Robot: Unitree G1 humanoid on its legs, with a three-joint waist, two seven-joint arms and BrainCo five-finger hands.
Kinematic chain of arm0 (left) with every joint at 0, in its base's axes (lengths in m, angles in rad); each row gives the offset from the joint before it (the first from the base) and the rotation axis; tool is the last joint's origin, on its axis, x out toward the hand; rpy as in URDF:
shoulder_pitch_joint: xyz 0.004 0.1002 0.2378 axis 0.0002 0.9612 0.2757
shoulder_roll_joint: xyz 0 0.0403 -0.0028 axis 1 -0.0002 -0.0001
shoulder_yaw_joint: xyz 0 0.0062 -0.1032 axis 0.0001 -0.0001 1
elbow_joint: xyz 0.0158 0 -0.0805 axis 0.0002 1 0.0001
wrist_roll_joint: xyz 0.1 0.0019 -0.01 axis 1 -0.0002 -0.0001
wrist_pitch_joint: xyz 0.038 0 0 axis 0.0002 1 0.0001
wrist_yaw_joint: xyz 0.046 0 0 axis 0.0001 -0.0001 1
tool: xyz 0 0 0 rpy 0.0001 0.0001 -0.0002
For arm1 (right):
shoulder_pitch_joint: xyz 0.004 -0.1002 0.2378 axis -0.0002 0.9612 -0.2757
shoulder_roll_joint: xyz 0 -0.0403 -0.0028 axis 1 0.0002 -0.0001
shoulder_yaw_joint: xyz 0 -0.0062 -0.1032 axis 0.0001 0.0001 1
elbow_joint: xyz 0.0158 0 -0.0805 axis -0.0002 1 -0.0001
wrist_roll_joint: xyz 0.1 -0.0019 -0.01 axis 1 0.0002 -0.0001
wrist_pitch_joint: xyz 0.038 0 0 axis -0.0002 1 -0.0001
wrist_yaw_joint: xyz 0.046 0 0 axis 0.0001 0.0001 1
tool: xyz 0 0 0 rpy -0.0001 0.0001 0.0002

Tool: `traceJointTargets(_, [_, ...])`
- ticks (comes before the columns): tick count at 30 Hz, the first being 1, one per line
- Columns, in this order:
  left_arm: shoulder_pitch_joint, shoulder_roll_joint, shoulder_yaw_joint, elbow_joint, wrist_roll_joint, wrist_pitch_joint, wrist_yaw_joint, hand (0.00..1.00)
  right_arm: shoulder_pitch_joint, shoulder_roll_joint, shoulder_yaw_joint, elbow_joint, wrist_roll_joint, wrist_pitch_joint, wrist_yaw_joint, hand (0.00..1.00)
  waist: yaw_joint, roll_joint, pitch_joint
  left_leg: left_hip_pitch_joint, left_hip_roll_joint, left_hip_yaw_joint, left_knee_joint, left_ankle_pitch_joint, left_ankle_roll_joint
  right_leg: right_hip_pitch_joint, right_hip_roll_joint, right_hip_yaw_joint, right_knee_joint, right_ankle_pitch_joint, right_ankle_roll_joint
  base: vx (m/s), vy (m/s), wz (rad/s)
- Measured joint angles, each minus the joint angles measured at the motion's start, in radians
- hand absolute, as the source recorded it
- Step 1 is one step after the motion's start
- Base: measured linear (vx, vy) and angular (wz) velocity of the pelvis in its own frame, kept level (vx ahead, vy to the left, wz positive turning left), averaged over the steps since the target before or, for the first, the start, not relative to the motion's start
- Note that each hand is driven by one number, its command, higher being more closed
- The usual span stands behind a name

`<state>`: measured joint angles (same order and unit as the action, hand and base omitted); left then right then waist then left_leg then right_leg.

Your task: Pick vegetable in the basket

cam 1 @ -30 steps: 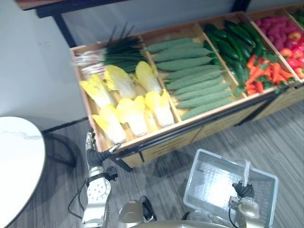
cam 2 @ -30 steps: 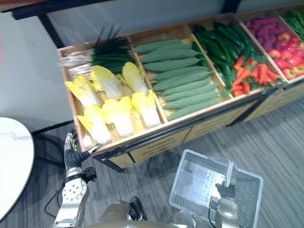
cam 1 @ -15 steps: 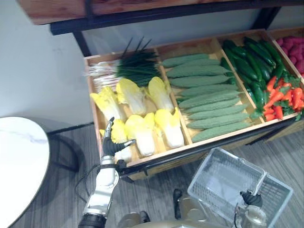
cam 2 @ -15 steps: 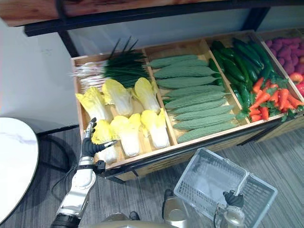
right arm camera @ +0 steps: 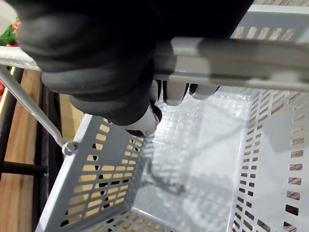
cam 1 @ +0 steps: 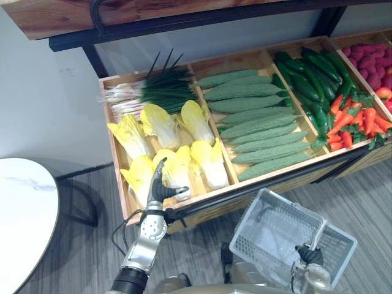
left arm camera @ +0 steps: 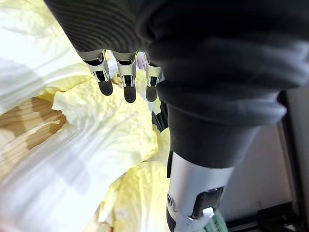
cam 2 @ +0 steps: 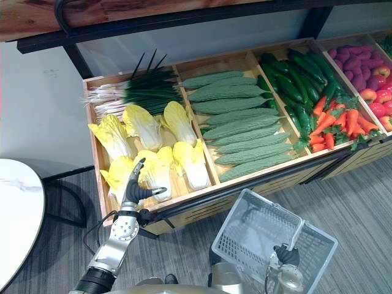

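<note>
Head's two eyes look down, sharing the far vegetable stand [cam 1: 236, 60] and near-right basket [cam 1: 269, 229]; left wrist camera hangs very close over cabbage [left arm camera: 87, 145], right wrist camera peers, apparently from the handle [right arm camera: 241, 63], into the basket

You'll see a silver-grey left arm [cam 1: 142, 248], a round holed plate at its wrist; the left hand [cam 1: 156, 191] has a dark ribbed cover and silver, dark-tipped fingers [left arm camera: 128, 79].

Wooden stand [cam 1: 275, 179] w/ compartments, L to R: scallions [cam 1: 153, 92], cabbages [cam 1: 160, 122], gourds [cam 1: 257, 122], cucumbers [cam 1: 306, 82], carrots [cam 1: 355, 119].
</note>
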<state>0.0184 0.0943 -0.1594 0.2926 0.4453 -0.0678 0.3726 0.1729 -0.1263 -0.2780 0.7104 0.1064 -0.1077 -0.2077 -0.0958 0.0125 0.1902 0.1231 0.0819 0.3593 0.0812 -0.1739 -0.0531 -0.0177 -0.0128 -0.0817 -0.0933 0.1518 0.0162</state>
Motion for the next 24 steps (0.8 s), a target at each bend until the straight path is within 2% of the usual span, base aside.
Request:
traceJointTargets(2, [-0.003, -0.004, 0.006, 0.034, 0.032, 0.019, 0.013, 0.00, 0.010, 0.003, 0.014, -0.025, 0.000, 0.000, 0.002, 1.00, 0.000, -0.002, 0.001, -0.008, 0.001, 0.001, 0.000, 0.001, -0.002, -0.008, 0.002, 0.002, -0.005, 0.004, -0.001, -0.03, -0.022, -0.04])
traceJointTargets(5, [-0.031, -0.003, 0.005, 0.080, 0.058, 0.020, 0.027, 0.00, 0.011, 0.003, 0.027, -0.032, 0.000, 0.000, 0.008, 1.00, 0.002, -0.010, 0.004, -0.023, 0.006, 0.009, 0.002, 0.001, -0.003, -0.024, 0.008, 0.012, -0.005, 0.004, -0.001, -0.02, -0.014, -0.07])
traceJointTargets(6, [-0.071, -0.001, 0.005, 0.115, 0.059, 0.018, 0.029, 0.00, 0.010, 0.001, 0.035, -0.043, 0.000, 0.000, 0.011, 1.00, 0.002, -0.021, 0.009, -0.042, 0.006, 0.014, 0.006, 0.001, -0.004, -0.043, 0.007, 0.016, -0.005, 0.007, 0.002, -0.03, -0.011, -0.10])
traceJointTargets(8, [-0.142, 0.008, 0.006, 0.177, 0.064, 0.019, 0.041, 0.00, 0.005, 0.000, 0.059, -0.073, 0.000, -0.002, 0.014, 1.00, 0.000, -0.020, 0.010, -0.066, 0.006, 0.032, 0.011, 0.001, -0.003, -0.074, 0.009, 0.032, -0.005, 0.015, 0.002, -0.03, -0.009, -0.25])
traceJointTargets(11, [-0.270, 0.032, 0.033, 0.263, 0.070, 0.028, 0.080, 0.00, -0.017, -0.001, 0.082, -0.093, 0.001, -0.004, 0.015, 1.00, -0.005, -0.039, 0.036, -0.101, 0.009, 0.054, 0.034, 0.001, -0.003, -0.114, 0.012, 0.052, 0.000, 0.029, -0.004, -0.02, -0.006, -0.25])
traceJointTargets(12, [-0.295, 0.039, 0.035, 0.272, 0.074, 0.025, 0.094, 1.00, -0.022, -0.002, 0.085, -0.102, 0.001, -0.004, 0.015, 1.00, -0.009, -0.043, 0.043, -0.116, 0.010, 0.056, 0.043, 0.001, -0.003, -0.129, 0.012, 0.055, 0.003, 0.029, -0.003, -0.02, 0.000, -0.11])
traceJointTargets(16, [-0.344, 0.043, 0.035, 0.305, 0.077, 0.022, 0.136, 1.00, -0.031, -0.009, 0.099, -0.107, 0.008, -0.015, 0.016, 1.00, -0.014, -0.047, 0.057, -0.141, 0.012, 0.056, 0.061, -0.002, -0.001, -0.147, 0.009, 0.056, 0.008, 0.030, -0.003, -0.02, 0.007, 0.03])
traceJointTargets(19, [-0.424, 0.091, 0.044, 0.349, 0.076, 0.025, 0.137, 1.00, -0.052, -0.010, 0.118, -0.107, 0.011, -0.031, 0.019, 1.00, -0.016, -0.061, 0.077, -0.163, 0.013, 0.059, 0.084, -0.005, -0.005, -0.162, 0.004, 0.059, 0.008, 0.037, 0.005, -0.06, -0.009, -0.02])
traceJointTargets(21, [-0.459, 0.115, 0.051, 0.351, 0.076, 0.044, 0.136, 1.00, -0.062, -0.010, 0.120, -0.110, 0.016, -0.040, 0.025, 1.00, -0.027, -0.070, 0.091, -0.180, 0.016, 0.057, 0.099, -0.009, -0.002, -0.166, 0.001, 0.057, 0.003, 0.038, 0.006, -0.10, -0.018, 0.03])
traceJointTargets(24, [-0.482, 0.126, 0.066, 0.344, 0.071, 0.052, 0.136, 1.00, -0.061, -0.011, 0.119, -0.125, 0.022, -0.041, 0.035, 1.00, -0.028, -0.078, 0.103, -0.196, 0.016, 0.062, 0.107, -0.009, -0.001, -0.180, -0.002, 0.054, 0.002, 0.038, 0.006, -0.07, -0.013, -0.06])
